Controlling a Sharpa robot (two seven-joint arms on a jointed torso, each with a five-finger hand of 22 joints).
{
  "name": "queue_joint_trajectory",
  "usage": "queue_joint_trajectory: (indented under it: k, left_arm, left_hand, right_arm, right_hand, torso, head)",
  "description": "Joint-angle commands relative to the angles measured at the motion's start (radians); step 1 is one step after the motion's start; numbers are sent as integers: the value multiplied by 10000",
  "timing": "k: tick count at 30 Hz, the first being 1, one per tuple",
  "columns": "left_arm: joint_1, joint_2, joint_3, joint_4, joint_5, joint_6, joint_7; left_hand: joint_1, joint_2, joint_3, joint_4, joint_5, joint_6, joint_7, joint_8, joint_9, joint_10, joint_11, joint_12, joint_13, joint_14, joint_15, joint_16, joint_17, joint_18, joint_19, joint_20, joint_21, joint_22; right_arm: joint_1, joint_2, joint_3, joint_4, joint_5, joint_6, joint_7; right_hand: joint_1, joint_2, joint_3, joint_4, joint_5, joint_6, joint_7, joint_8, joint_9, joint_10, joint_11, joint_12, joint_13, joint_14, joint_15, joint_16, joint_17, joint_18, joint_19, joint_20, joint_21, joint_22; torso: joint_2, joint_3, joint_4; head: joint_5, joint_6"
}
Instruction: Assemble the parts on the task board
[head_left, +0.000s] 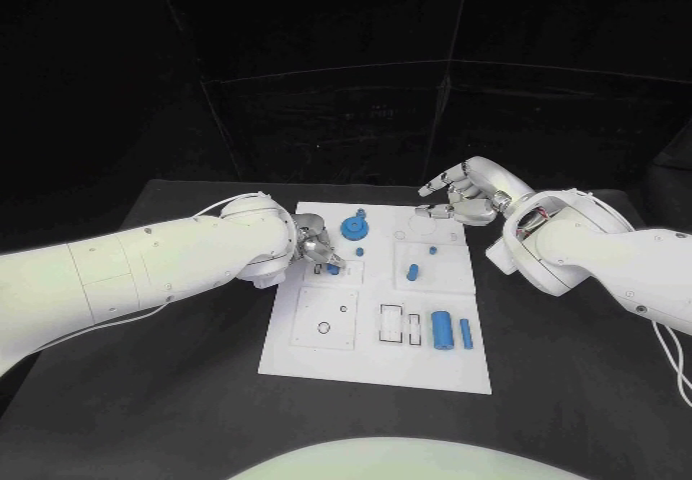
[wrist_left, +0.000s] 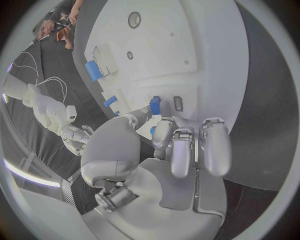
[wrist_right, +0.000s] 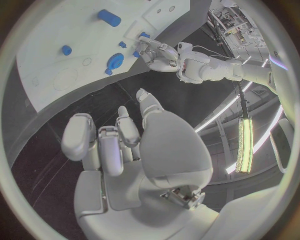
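Observation:
The white task board (head_left: 378, 350) lies in the middle of the black table. My left hand (head_left: 313, 247) is over the board's left side and pinches a small blue part (head_left: 333, 267) between thumb and finger, low over the board (wrist_left: 187, 50); the same part (wrist_left: 155, 106) shows at the fingertips in the left wrist view. My right hand (head_left: 464, 192) hovers over the board's far right corner with fingers apart and nothing in them, palm (wrist_right: 125, 150) bare. A round blue part (head_left: 356, 233) and a blue peg (head_left: 413, 271) sit on the board.
Two blue cylinders (head_left: 441, 327) (head_left: 466, 334) lie side by side near the board's right front, beside rectangular slots (head_left: 394, 323). A small blue piece (head_left: 433, 249) stands right of centre. In the right wrist view the left hand (wrist_right: 159, 52) reaches over the board (wrist_right: 56, 80).

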Motion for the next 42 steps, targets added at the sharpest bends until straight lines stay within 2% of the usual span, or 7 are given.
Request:
queue_joint_trajectory:
  k: [1,9,23,28,35,42]
  left_arm:
    - [-11,24,-13,-28,-93,131,-27]
    - [-4,98,-12,-124,-93,212,-31]
    - [4,180,-10,-249,-93,278,-38]
    - [5,195,-9,-265,-93,251,-39]
    - [6,185,-5,-252,-92,188,-43]
    - [21,152,3,-218,-92,185,-44]
  left_hand:
    - [-218,-21,-446,207,-37,34,26,61,23,71,8,66,26,1039,-83,30,2634,-118,73,-27,73,127]
    - [-319,73,-1397,545,-40,71,22,49,57,89,1,121,72,1039,-91,30,2634,-129,101,-45,104,210]
    - [-360,184,-2387,950,-45,140,2,41,87,139,-15,202,152,1039,-101,30,2634,-146,138,-55,147,315]
    - [-433,225,-3017,1264,-52,172,-28,54,113,170,-38,241,192,1039,-121,30,2634,-156,160,-74,173,376]
    - [-600,430,-3918,1977,-212,186,-52,75,153,196,-59,275,222,1039,-141,30,2634,-167,188,-95,201,451]
    - [-558,478,-4084,2099,-225,189,-56,86,166,202,-63,284,230,1039,-143,30,2634,-172,198,-98,213,478]
  right_arm:
    - [19,10,8,7,3,89,15]
    - [19,28,8,-5,3,113,8]
    - [19,48,8,-23,3,142,19]
    - [19,55,7,-33,4,150,21]
    - [18,69,7,-49,17,155,32]
    - [18,73,7,-60,26,166,35]
  right_hand:
    - [45,11,-20,-16,32,77,-24,33,-14,15,-58,-29,-8,667,-83,-33,760,-57,-71,-15,-35,-10]
    - [49,7,-23,-19,10,78,-24,34,-14,12,-59,-35,-14,665,-84,-38,749,-58,-69,-16,-34,-7]
    - [25,-17,-53,-7,-43,76,-24,35,-15,3,-57,-50,-30,662,-83,-46,733,-52,-82,-16,-49,-37]
    - [15,-22,-62,-2,-51,75,-24,36,-16,1,-57,-53,-33,658,-83,-54,716,-48,-93,-16,-60,-63]
    - [-41,-30,-102,37,-66,70,-23,36,-17,-4,-54,-63,-45,653,-82,-67,691,-43,-104,-16,-75,-90]
    - [-71,-37,-126,59,-42,67,-24,37,-18,-4,-54,-65,-48,651,-82,-73,681,-41,-109,-16,-82,-103]
  torso:
    - [2,-14,-15]
    - [2,-1,1]
    - [1,-8,-6]
    - [0,-9,1]
    - [-2,-9,2]
    - [2,-11,5]
  head:
    - [-8,-11]
    - [-18,-20]
    - [-34,-34]
    - [-40,-38]
    - [-64,-58]
    - [-73,-57]
